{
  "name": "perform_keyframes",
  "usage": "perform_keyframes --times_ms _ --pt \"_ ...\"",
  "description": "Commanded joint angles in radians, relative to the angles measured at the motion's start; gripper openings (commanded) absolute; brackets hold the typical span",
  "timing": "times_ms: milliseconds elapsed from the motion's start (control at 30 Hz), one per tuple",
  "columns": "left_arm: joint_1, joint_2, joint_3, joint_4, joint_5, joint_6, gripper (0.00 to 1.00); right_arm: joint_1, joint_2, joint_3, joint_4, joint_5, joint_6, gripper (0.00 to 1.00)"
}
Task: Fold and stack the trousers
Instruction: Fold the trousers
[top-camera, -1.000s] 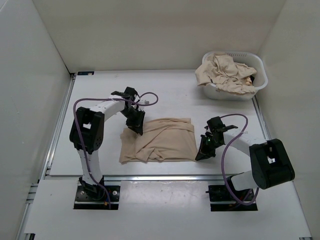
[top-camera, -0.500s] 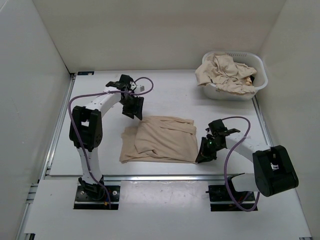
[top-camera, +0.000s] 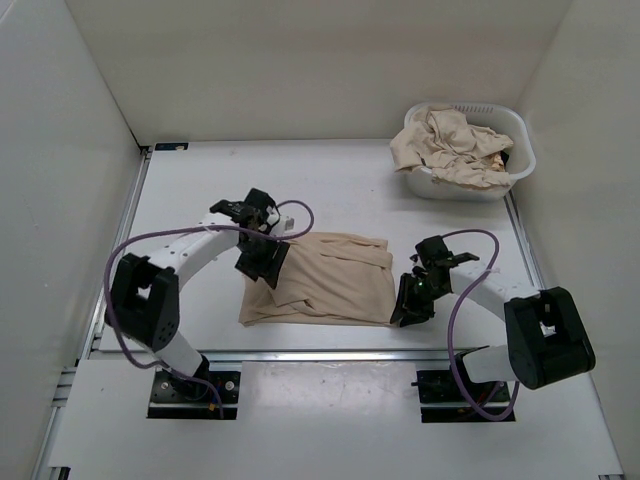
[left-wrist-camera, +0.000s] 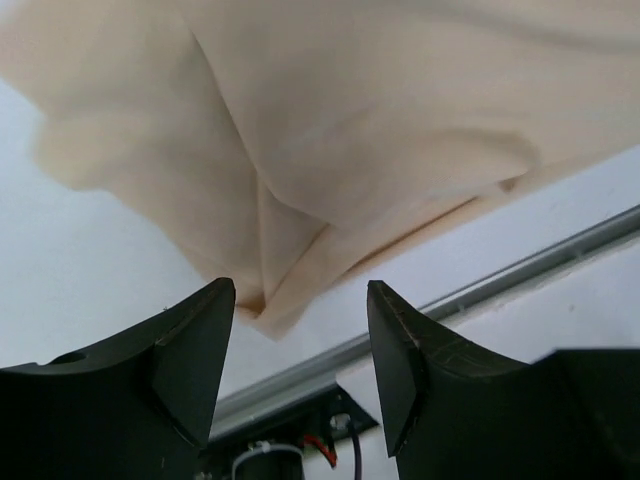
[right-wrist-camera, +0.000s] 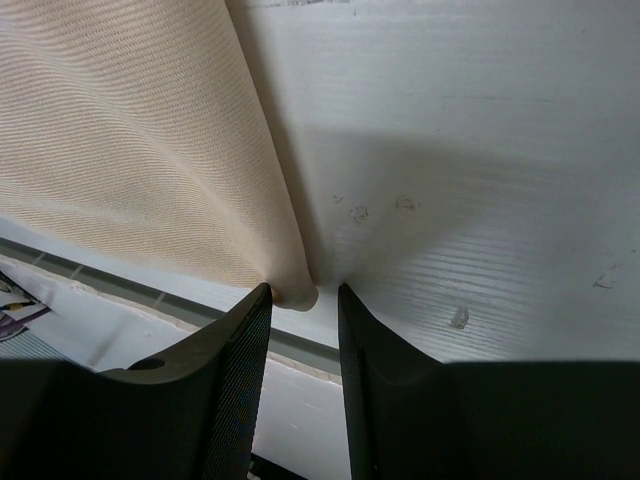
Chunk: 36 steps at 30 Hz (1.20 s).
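One pair of beige trousers (top-camera: 330, 280) lies folded flat on the white table, mid-front. My left gripper (top-camera: 267, 264) hovers over its left part with the jaws open; in the left wrist view the trousers (left-wrist-camera: 380, 120) spread just beyond my left gripper (left-wrist-camera: 300, 290), with nothing between the fingers. My right gripper (top-camera: 408, 306) sits low at the fold's near right corner. In the right wrist view my right gripper (right-wrist-camera: 305, 292) has its jaws a little apart, and the corner of the trousers (right-wrist-camera: 150, 150) rests just past the left fingertip (right-wrist-camera: 262, 300), not pinched.
A white laundry basket (top-camera: 521, 140) stands at the back right, heaped with more crumpled trousers (top-camera: 445, 140). A metal rail (top-camera: 330, 352) runs along the table's near edge, just in front of the fold. White walls close in both sides.
Both grippers have opened. The left arm drew back towards the far side, then moved, now higher, over the fold's left part. The right gripper let go of the near right corner, staying put.
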Motion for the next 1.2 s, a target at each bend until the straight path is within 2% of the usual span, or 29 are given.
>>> perform_keyframes --times_ms 0,200,400,667,800,833,933,1100,1167 --pt "0.01 0.082 -0.061 -0.023 0.071 0.001 0.67 -0.001 0.02 0.031 -0.004 0.023 -0.002 0.38" --pt "0.01 0.146 0.0 0.012 0.153 0.001 0.7 -0.001 0.02 0.04 -0.013 0.023 -0.002 0.38" --pt "-0.026 0.137 -0.038 0.041 0.174 0.001 0.71 -0.001 0.0 0.011 -0.013 0.023 0.007 0.38" --pt "-0.114 0.172 -0.035 0.074 0.093 0.001 0.7 -0.001 0.009 0.011 -0.004 0.032 0.025 0.38" --pt "-0.138 0.206 -0.012 0.104 0.015 0.001 0.57 -0.001 0.009 0.011 -0.004 0.041 0.025 0.38" --pt "-0.138 0.217 -0.012 0.104 -0.008 0.001 0.39 -0.001 0.009 0.011 -0.004 0.041 0.025 0.38" --pt "-0.138 0.217 -0.021 0.104 -0.028 0.001 0.14 -0.001 0.009 0.002 -0.004 0.061 0.036 0.38" --pt "-0.138 0.175 -0.059 0.104 -0.005 0.001 0.14 -0.001 0.009 0.002 0.007 0.061 0.045 0.27" --pt "-0.138 0.137 -0.087 0.104 0.031 0.001 0.14 -0.001 0.009 0.002 0.007 0.061 0.045 0.26"
